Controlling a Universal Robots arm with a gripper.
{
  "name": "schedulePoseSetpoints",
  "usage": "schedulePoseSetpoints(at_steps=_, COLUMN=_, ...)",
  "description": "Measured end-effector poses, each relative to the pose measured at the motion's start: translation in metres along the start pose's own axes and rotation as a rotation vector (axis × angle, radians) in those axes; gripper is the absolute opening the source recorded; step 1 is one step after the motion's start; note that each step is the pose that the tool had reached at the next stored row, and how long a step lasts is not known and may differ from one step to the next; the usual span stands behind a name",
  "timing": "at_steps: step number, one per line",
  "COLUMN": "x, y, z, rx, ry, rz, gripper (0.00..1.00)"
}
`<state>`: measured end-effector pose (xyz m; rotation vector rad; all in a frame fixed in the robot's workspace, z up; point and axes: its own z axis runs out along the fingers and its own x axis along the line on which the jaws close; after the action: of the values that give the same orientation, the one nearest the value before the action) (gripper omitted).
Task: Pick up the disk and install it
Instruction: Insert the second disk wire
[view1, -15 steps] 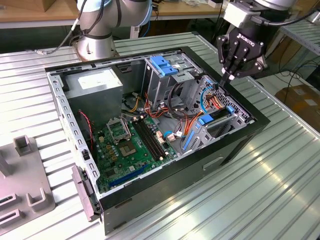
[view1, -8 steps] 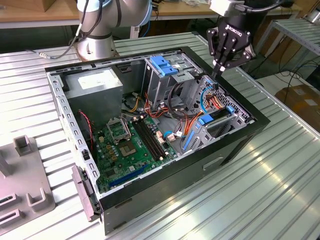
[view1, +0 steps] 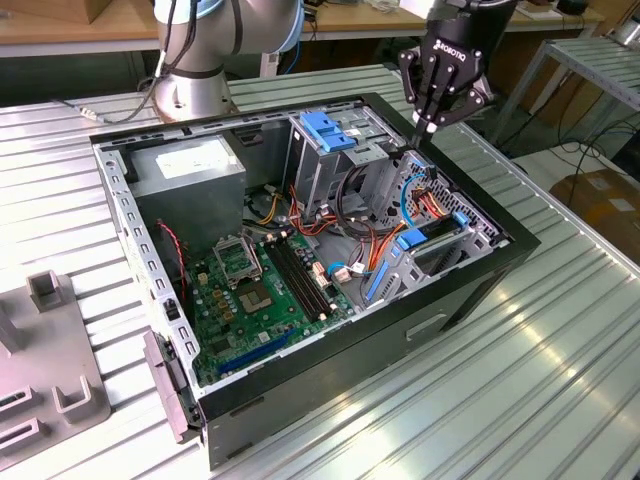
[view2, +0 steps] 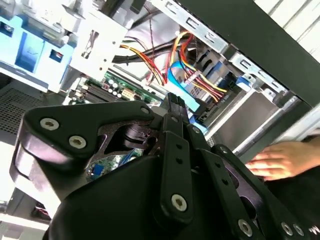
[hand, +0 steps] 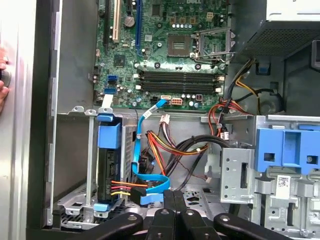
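Plainly the work centres on the open black desktop computer case (view1: 470, 290), which lies on its side on the ribbed metal table (view1: 560, 350) so that its inside faces up to the arm. In the exterior view, the grey power-supply box with a white label (view1: 190, 165) sits at about ten o'clock inside the case. The green motherboard (view1: 260, 290) is toward seven o'clock and the metal drive cage with a blue plastic handle (view1: 335, 135) at about one o'clock.

The disk, a grey-metal hard drive with blue plastic bracket rails (hand: 106, 175), stands on edge in its bay at the case's three o'clock side. It looks seated there, judging by the rail sitting level with the bay's rim. A blue flat data cable (hand: 155, 185) and a red, yellow and black power lead (hand: 125, 187) run to its end.

The black gripper (view1: 430, 127) hangs just above that corner, at about two o'clock. Its fingers are pressed together on nothing, apart from the disk, as fits a part that needs no holding.

A person's hand (view2: 277, 160) rests outside the case wall.
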<state>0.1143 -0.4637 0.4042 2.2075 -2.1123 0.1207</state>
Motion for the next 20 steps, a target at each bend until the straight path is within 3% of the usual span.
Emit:
schedulePoseSetpoints(at_steps=1, x=0.0, y=0.0002, z=-0.0001, rx=-0.0007, ry=0.0187, rz=0.0, gripper=0.1)
schedulePoseSetpoints(at_steps=3, x=-0.0001, y=0.0005, z=0.0001, rx=-0.0031, ry=0.088, rz=-0.006, gripper=0.1)
schedulePoseSetpoints(at_steps=4, x=-0.0001, y=0.0005, z=0.0014, rx=-0.0032, ry=0.103, rz=-0.009, gripper=0.1)
schedulePoseSetpoints(at_steps=7, x=-0.0009, y=-0.001, z=0.0078, rx=-0.002, ry=0.1044, rz=-0.017, gripper=0.1)
schedulePoseSetpoints(at_steps=9, x=-0.0011, y=-0.0029, z=0.0116, rx=-0.0018, ry=0.1104, rz=-0.02, gripper=0.11)
schedulePoseSetpoints(at_steps=10, x=-0.0011, y=-0.0031, z=0.012, rx=-0.0024, ry=0.1194, rz=-0.02, gripper=0.11)
schedulePoseSetpoints(at_steps=11, x=-0.0014, y=-0.0032, z=0.0119, rx=-0.0035, ry=0.1472, rz=-0.021, gripper=0.24)
schedulePoseSetpoints(at_steps=12, x=-0.002, y=-0.0032, z=0.0119, rx=-0.0043, ry=0.1649, rz=-0.023, gripper=0.24)
schedulePoseSetpoints(at_steps=13, x=-0.0038, y=-0.0032, z=0.0117, rx=-0.0058, ry=0.1951, rz=-0.023, gripper=0.24)
schedulePoseSetpoints(at_steps=14, x=-0.0059, y=-0.0031, z=0.0117, rx=-0.0061, ry=0.2121, rz=-0.023, gripper=0.24)
schedulePoseSetpoints(at_steps=16, x=-0.0073, y=-0.0032, z=0.0123, rx=-0.0071, ry=0.2304, rz=-0.021, gripper=0.24)
schedulePoseSetpoints(at_steps=18, x=-0.0083, y=-0.0032, z=0.0147, rx=-0.01, ry=0.2434, rz=-0.014, gripper=0.24)
schedulePoseSetpoints(at_steps=20, x=-0.0101, y=-0.0032, z=0.0181, rx=-0.0148, ry=0.2435, rz=-0.004, gripper=0.24)
